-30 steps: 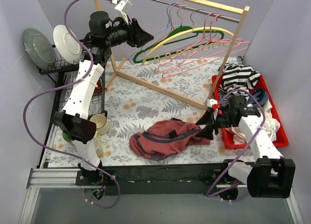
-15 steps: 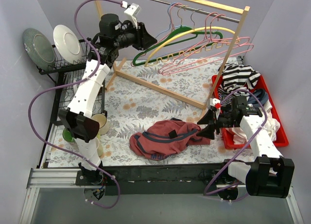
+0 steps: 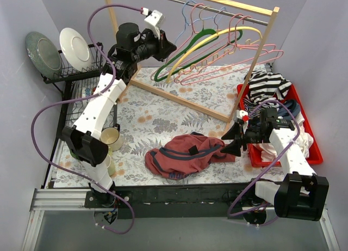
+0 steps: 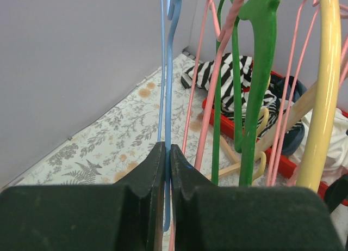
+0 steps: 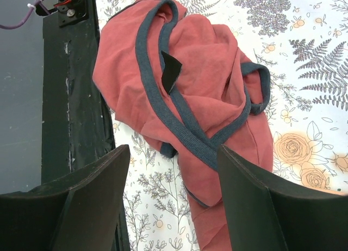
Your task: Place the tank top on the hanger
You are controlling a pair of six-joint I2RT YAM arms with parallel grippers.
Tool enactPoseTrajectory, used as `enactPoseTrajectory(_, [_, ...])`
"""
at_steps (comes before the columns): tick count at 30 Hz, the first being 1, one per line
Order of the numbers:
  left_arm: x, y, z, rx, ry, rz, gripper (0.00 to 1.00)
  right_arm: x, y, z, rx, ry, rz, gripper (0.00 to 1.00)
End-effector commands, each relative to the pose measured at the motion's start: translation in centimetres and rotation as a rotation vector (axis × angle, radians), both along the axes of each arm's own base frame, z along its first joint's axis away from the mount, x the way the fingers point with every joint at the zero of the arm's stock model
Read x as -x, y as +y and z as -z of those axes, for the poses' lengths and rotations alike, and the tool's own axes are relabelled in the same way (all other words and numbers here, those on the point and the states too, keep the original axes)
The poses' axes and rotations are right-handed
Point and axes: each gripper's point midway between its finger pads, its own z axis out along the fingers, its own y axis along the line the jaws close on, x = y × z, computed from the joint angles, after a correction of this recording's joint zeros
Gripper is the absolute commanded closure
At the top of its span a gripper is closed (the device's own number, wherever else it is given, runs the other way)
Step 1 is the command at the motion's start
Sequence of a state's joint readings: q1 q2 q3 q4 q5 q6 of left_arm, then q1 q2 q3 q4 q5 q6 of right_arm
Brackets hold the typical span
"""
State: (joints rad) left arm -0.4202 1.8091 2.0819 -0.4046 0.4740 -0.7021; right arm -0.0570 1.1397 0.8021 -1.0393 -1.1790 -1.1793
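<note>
The rust-red tank top (image 3: 185,155) with navy trim lies crumpled on the floral mat near the front edge. It also shows in the right wrist view (image 5: 190,82). My right gripper (image 3: 228,146) is open and empty at the shirt's right end; its jaws (image 5: 173,153) stand wide well above the cloth. The light-blue wire hanger (image 3: 182,30) hangs at the left end of the row of hangers. My left gripper (image 3: 167,44) is shut on its thin blue wire (image 4: 168,71), pinched between the jaw tips (image 4: 167,148).
A wooden rack (image 3: 261,44) carries pink (image 3: 239,57), green (image 3: 187,44) and yellow (image 3: 217,38) hangers beside the blue one. A red bin (image 3: 304,142) at the right holds a striped garment (image 3: 269,83) and other clothes. A dish rack with plates (image 3: 73,47) and mugs (image 3: 111,136) stands at the left.
My left gripper has closed and now grips the blue wire; the hangers have swung a little. The right arm has barely moved.
</note>
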Motion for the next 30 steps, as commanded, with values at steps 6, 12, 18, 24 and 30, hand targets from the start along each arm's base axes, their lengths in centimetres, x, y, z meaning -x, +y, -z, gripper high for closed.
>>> enactPoseTrajectory(6, [3.8, 3.0, -8.0, 0.156, -0.232, -0.077, 1.00, -0.4, 0.0, -1.6, -0.039, -0.034, 0.000, 0.27])
enactPoseTrajectory(12, [3.9, 3.6, -7.9, 0.212, -0.213, -0.077, 1.00, -0.4, 0.0, -1.6, -0.043, -0.036, 0.003, 0.27])
enactPoseTrajectory(18, [4.0, 4.9, -6.6, 0.197, -0.195, -0.119, 1.00, -0.4, -0.2, -1.7, -0.046, -0.038, 0.008, 0.27])
enactPoseTrajectory(24, [6.1, 9.1, -5.3, 0.203, -0.195, -0.282, 1.00, -0.5, -0.3, -1.9, -0.046, -0.050, 0.009, 0.27])
enactPoseTrajectory(30, [10.2, 12.3, -2.1, 0.160, -0.135, -0.372, 1.00, -0.4, -0.5, -1.9, -0.043, -0.052, 0.013, 0.27])
